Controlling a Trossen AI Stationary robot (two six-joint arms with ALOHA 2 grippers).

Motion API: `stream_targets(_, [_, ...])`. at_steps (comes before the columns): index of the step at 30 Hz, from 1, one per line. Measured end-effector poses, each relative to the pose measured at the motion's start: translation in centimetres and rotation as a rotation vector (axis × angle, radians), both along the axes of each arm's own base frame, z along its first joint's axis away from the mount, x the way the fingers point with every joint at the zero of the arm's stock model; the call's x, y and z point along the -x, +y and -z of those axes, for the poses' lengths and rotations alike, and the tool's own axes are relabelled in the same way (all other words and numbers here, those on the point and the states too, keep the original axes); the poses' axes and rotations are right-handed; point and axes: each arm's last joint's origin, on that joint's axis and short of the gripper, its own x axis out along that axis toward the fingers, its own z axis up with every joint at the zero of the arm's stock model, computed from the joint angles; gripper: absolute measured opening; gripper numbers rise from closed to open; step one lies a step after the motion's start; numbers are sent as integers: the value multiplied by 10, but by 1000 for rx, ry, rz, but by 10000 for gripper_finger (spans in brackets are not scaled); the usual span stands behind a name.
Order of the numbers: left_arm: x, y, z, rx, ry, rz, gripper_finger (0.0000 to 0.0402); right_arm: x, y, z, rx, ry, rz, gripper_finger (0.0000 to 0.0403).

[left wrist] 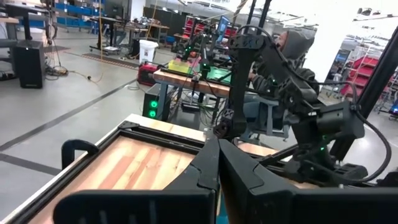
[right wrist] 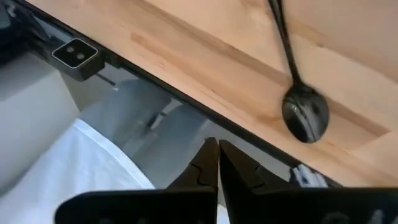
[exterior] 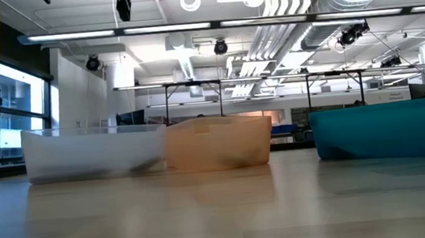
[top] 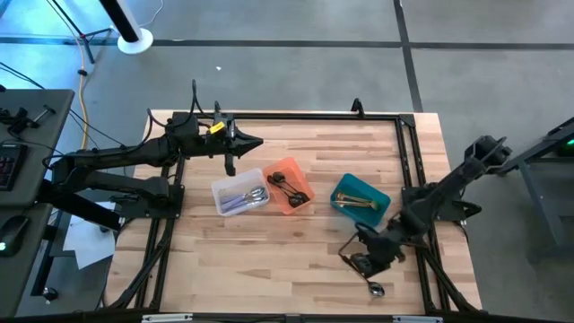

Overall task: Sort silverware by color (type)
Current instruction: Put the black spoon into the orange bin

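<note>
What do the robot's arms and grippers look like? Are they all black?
Mostly, yes. Both arms are dark and chunky, built from jointed links with black cables running along them. The left gripper has two pointed black fingers and a small yellow tag behind it. The right gripper is dark too, with the same wedge-shaped fingers.

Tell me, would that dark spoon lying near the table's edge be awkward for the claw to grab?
Probably. The black spoon lies flat on the table, leaving little to pinch. Its glossy bowl looks slippery. Its thin handle suggests something light and stiff, which a push might slide over the nearby edge.
</note>
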Motion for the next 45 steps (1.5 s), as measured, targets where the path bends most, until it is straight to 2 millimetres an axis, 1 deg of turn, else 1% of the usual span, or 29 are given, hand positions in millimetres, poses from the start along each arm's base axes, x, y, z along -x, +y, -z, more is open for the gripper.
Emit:
stream_targets(2, [0, 0, 0, -19, 4, 0, 0, 5, 5, 4, -19, 12, 21, 0])
stream_targets(4, [0, 0, 0, -38, 7, 0, 0, 8, 9, 4, -14, 10, 13, 0])
stream_targets(7, [0, 0, 0, -40, 8, -1, 0, 7, 14, -5, -17, -1, -4, 0])
stream_targets(9, [0, 0, 0, -40, 8, -1, 0, 4, 17, -9, -1, 46, -35, 0])
stream_targets(11, [0, 0, 0, -40, 8, -1, 0, 0, 23, -7, 34, 119, -106, 0])
stream_targets(13, [0, 0, 0, -39, 9, -1, 0, -8, 30, -3, 80, 141, -149, 0])
stream_targets(16, [0, 0, 0, -39, 9, -1, 0, -17, 38, 8, 169, 162, -165, 0])
stream_targets(20, [0, 0, 0, -39, 9, -1, 0, -25, 41, 24, 215, 197, -181, 0])
stream_targets(23, [0, 0, 0, -39, 8, -1, 0, -27, 43, 35, 237, 235, -170, 0])
stream_targets(26, [0, 0, 0, -40, 9, -1, 0, -29, 44, 43, 266, 231, -194, 0])
stream_targets(32, [0, 0, 0, -39, 9, -1, 0, -33, 47, 52, 266, 246, -176, 6])
stream_targets(35, [0, 0, 0, -39, 9, -1, 0, -33, 47, 54, 274, 265, -129, 30])
stream_targets(38, [0, 0, 0, -39, 9, -1, 0, -33, 48, 54, 287, 264, -97, 72])
stream_targets(42, [0, 0, 0, -39, 9, 0, 0, -31, 45, 55, 315, 284, -92, 129])
stream_targets(45, [0, 0, 0, -39, 9, 0, 0, -31, 45, 55, 322, 272, -113, 154])
